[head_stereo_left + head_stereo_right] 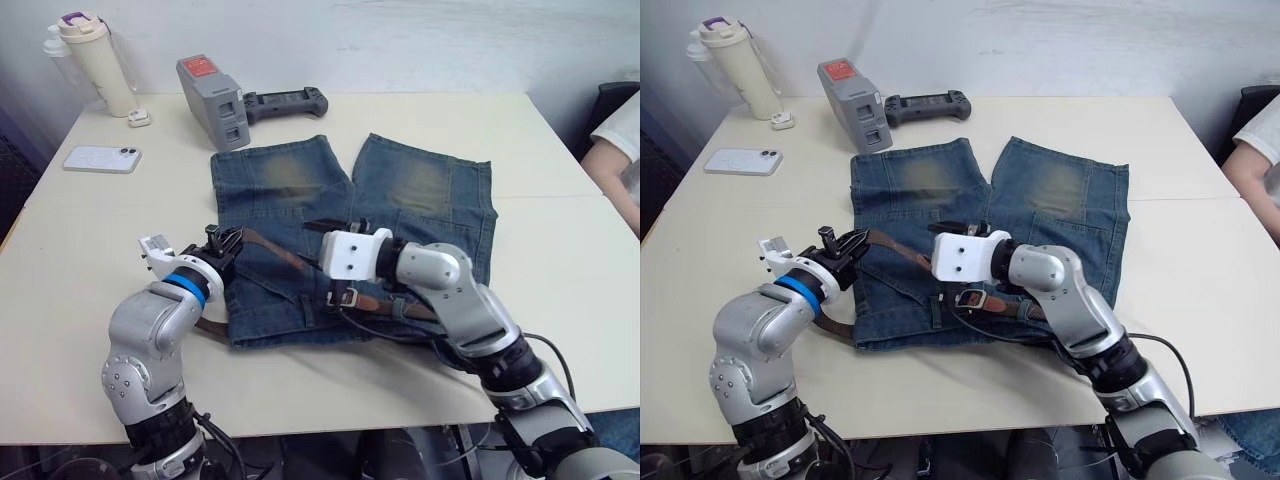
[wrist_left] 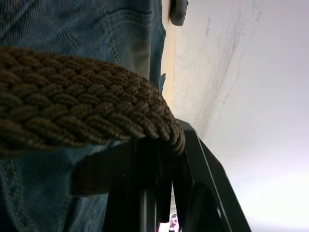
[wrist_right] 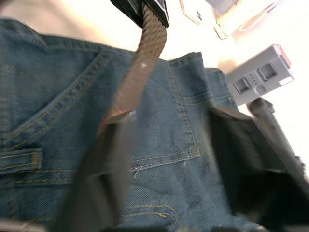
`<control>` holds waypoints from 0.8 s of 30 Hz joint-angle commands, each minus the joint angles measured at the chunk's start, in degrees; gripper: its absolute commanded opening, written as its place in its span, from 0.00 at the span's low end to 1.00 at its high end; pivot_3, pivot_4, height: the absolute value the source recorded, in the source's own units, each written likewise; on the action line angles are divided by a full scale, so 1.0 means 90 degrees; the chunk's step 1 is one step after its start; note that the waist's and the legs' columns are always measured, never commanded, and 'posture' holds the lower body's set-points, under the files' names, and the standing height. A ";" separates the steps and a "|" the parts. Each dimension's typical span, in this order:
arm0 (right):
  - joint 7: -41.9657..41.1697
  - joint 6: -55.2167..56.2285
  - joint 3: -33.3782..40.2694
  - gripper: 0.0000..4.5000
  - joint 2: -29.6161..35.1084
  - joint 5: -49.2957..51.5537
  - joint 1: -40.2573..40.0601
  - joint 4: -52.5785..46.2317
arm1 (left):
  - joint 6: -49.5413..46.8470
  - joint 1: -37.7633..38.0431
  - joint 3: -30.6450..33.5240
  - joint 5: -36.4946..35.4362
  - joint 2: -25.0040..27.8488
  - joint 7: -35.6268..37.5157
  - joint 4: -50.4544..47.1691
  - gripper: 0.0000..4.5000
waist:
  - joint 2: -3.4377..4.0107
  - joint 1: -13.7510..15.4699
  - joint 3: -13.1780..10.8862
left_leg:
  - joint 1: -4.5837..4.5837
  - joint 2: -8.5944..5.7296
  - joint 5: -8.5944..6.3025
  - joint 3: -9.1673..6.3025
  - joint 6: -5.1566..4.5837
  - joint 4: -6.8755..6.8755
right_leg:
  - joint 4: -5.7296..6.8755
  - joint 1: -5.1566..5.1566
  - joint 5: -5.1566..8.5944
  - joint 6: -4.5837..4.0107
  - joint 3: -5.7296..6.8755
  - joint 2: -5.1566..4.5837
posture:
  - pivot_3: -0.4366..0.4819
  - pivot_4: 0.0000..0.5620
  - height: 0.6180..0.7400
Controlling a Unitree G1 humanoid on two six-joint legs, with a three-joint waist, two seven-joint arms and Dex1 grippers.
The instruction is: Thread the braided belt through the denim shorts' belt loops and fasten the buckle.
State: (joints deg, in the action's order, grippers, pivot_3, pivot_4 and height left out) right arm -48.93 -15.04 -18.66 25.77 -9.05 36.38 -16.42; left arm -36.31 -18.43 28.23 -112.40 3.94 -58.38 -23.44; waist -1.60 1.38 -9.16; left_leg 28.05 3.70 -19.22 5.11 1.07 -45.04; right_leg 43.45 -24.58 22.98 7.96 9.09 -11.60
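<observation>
Showing the left gripper (image 1: 845, 248) clamped on the limp braided belt (image 1: 902, 256); right gripper (image 3: 164, 159) gaping, empty, over soft denim shorts (image 1: 1040, 200). Best held near the stiffer leather tip.

Both head views are bright and evenly lit, with soft diffuse light from overhead; the cream table (image 1: 560, 260) shows no hard glare. Shadows are faint and short, gathering under the arms at about 6 o'clock. The far wall (image 1: 420, 40) looks pale and slightly washed. In the left wrist view the braided belt (image 2: 82, 108) is sharp in its weave, while the area towards 3 o'clock is blown out to near white. In the right wrist view the 2 dark fingers (image 3: 96, 183) are badly blurred, and the denim shorts (image 3: 58, 92) are crisper.
</observation>
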 commanded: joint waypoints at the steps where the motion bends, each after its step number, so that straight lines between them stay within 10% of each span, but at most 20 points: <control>1: -0.0439 -0.0468 0.0376 0.99 0.0323 0.0535 0.0022 -0.0565 | -0.0456 -0.0232 0.0317 -0.0067 0.0109 0.0368 0.0128 0.00 | 0.0002 0.0009 -0.0001 | 0.0000 0.0000 0.0000 0.0000 0.0000 0.0001 | -0.0002 0.0001 0.0000 0.0000 0.0000 0.0000 | 0.48 0.27 0.27; 11: -0.1426 -0.0817 0.0322 0.99 0.1582 0.1379 -0.1013 -0.1695 | -0.1282 -0.0781 0.0778 -0.0067 -0.0447 0.1222 0.0120 0.00 | 0.0001 0.0018 -0.0001 | 0.0001 -0.0001 0.0000 -0.0009 -0.0001 0.0012 | -0.0063 0.0020 -0.0004 0.0008 0.0009 0.0002 | 0.48 0.27 0.27; 24: 0.0632 -0.0693 0.0061 0.99 0.0447 0.0125 -0.0004 -0.0663 | -0.0989 -0.0694 0.0522 -0.0067 -0.0984 0.0747 -0.0213 0.00 | 0.0003 0.0025 -0.0003 | 0.0001 -0.0001 0.0003 -0.0012 0.0001 0.0008 | -0.0066 0.0021 -0.0006 0.0009 0.0009 0.0003 | 0.48 0.27 0.27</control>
State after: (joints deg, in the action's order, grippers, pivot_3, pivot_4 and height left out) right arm -46.26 -23.01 -17.83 30.75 -5.67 34.76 -23.14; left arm -45.77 -24.42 34.20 -112.32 -4.32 -51.22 -22.26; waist -1.57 1.61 -9.18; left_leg 28.06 3.70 -19.19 5.01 1.07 -44.97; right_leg 42.87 -24.39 22.93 8.05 9.17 -11.57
